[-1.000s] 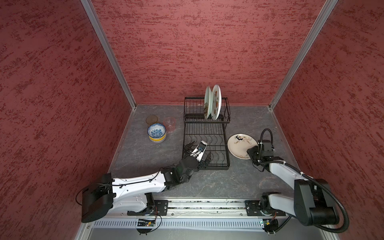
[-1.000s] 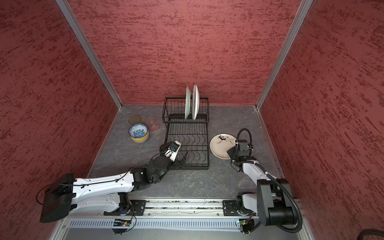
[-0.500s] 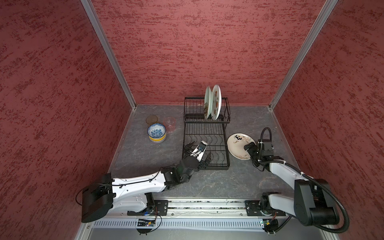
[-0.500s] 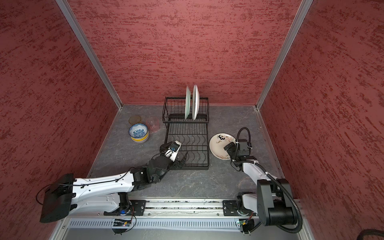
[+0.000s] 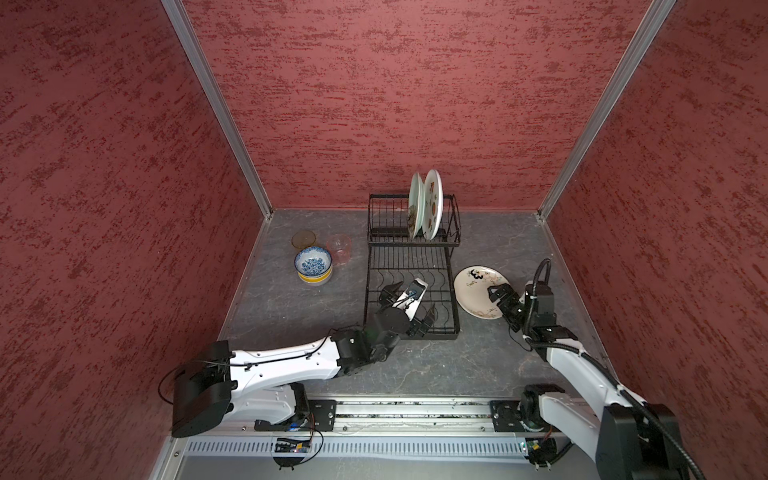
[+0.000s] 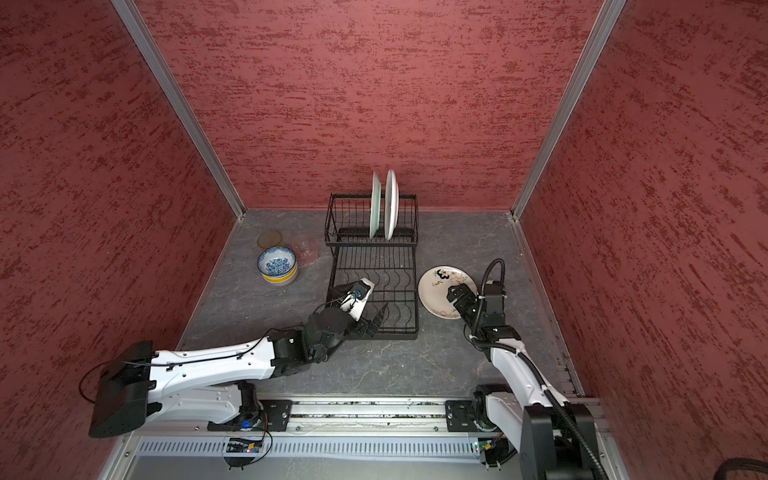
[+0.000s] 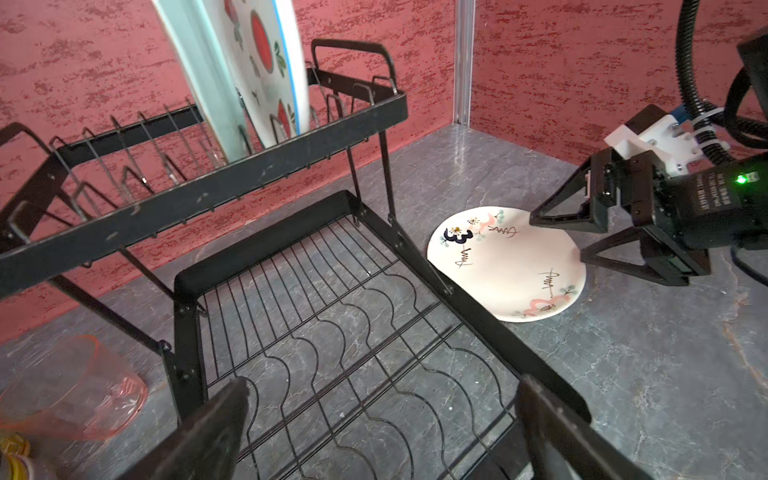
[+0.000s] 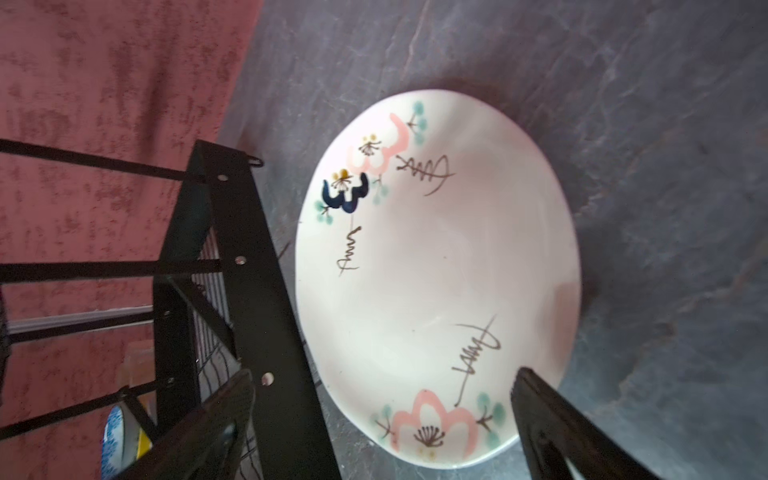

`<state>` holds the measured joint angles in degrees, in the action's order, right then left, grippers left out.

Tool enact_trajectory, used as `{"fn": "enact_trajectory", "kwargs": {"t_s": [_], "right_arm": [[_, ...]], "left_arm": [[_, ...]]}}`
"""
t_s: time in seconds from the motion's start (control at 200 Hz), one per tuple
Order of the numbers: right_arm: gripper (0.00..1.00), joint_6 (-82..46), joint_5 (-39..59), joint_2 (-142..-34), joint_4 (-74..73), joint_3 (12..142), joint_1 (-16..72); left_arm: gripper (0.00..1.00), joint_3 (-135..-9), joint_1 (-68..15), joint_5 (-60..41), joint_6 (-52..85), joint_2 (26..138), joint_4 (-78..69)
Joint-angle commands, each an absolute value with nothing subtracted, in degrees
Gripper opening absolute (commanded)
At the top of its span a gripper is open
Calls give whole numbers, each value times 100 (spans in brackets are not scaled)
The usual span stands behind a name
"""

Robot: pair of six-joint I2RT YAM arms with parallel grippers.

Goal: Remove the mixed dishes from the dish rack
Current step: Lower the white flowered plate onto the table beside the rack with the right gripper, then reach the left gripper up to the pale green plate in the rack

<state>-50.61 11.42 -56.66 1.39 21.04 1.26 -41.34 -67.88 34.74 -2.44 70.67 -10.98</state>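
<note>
Trouble sits nearest: the right gripper point(image 7: 557, 237), jaws apart, hangs low over the flat flowered plate point(image 5: 471, 291) on the table point(image 5: 415, 365) beside the rack point(image 5: 368, 286); rising carelessly, it could hook the rim and drag the plate. The left gripper point(image 7: 382, 384), also apart, hovers over the bare front tier point(image 5: 411, 270). Farther back, two white plates point(image 5: 432, 203) stand on edge, close together, one bearing red watermelon slices.

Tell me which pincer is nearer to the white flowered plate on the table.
Right. The right pincer is open over the white flowered plate; the left pincer is over the front of the black wire rack.
</note>
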Motion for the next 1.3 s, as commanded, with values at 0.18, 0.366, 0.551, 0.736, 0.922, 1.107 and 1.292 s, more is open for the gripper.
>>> {"fn": "enact_trajectory", "kwargs": {"t_s": [0.18,0.366,0.551,0.736,0.922,1.107,1.292], "right_arm": [[97,-4539,2034,-5317,-595,1912,101],[97,-4491,2498,-5050,-821,1796,106],[98,-4430,2461,-4703,-809,1607,105],[97,-4450,2521,-4519,-843,1379,105],[99,-4342,2649,-4287,-1020,1180,108],[99,-4213,2686,-4083,-862,1177,102],[99,-4085,2830,-3956,-816,1095,103]], "left_arm": [[100,-4976,-7033,3648,-38,7269,-344],[100,-5604,-6868,3496,380,7257,262],[100,-6004,-6488,3198,773,7314,666],[100,-6246,-6038,3130,889,7280,704],[100,-6481,-5449,2769,862,7321,492],[100,-6716,-4931,2292,963,7542,288],[100,-6957,-4606,1943,981,7858,67]]}}
